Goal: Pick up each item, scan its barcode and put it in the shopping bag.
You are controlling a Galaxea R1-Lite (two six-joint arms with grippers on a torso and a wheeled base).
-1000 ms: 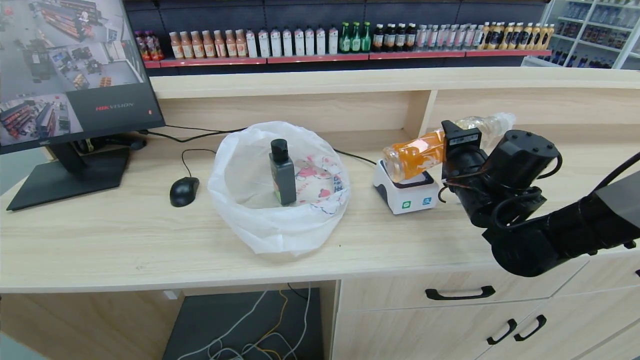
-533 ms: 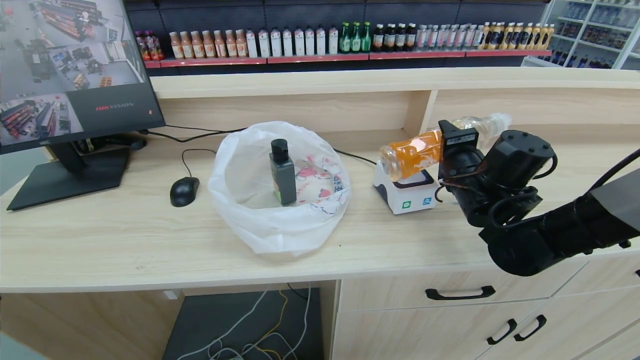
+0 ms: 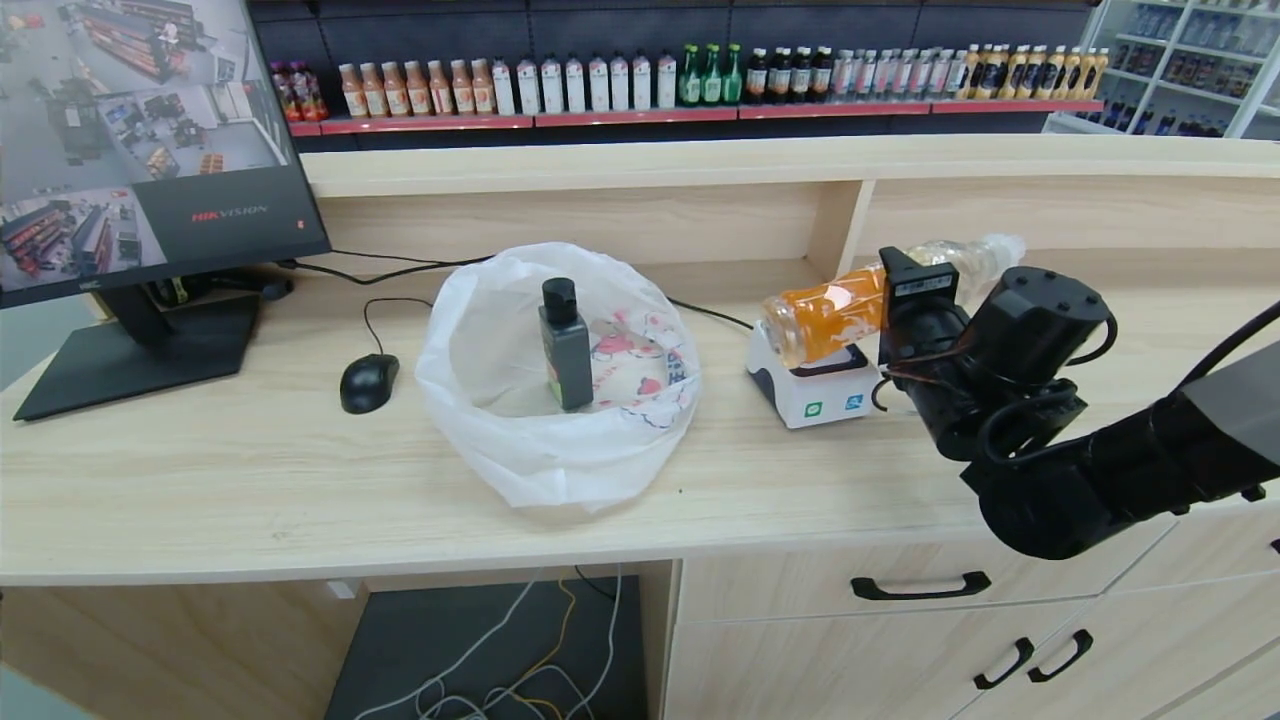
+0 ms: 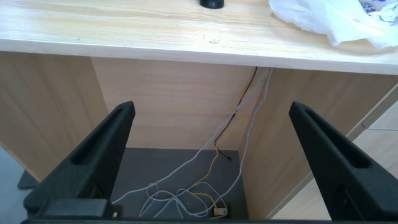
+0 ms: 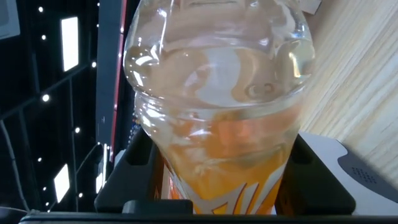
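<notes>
Orange drink bottle [image 3: 828,312]: clamped in the right pincer [image 3: 912,290] and lying nearly horizontal, its base toward the shopping bag [image 3: 520,450] and its clear neck end toward the back of the counter [image 3: 250,480]. The base hangs over the white scanner [image 3: 812,390], which stands on the counter just right of the bag. Whether bottle and scanner touch cannot be determined. The bag stands open and holds a dark bottle [image 3: 566,350], upright. A black mouse [image 3: 368,383] lies left of the bag. A monitor [image 3: 130,130] stands at far left. The left pincer [image 4: 212,112] sits in front of the counter edge, fingers spread apart, above loose cables [image 4: 186,199].
</notes>
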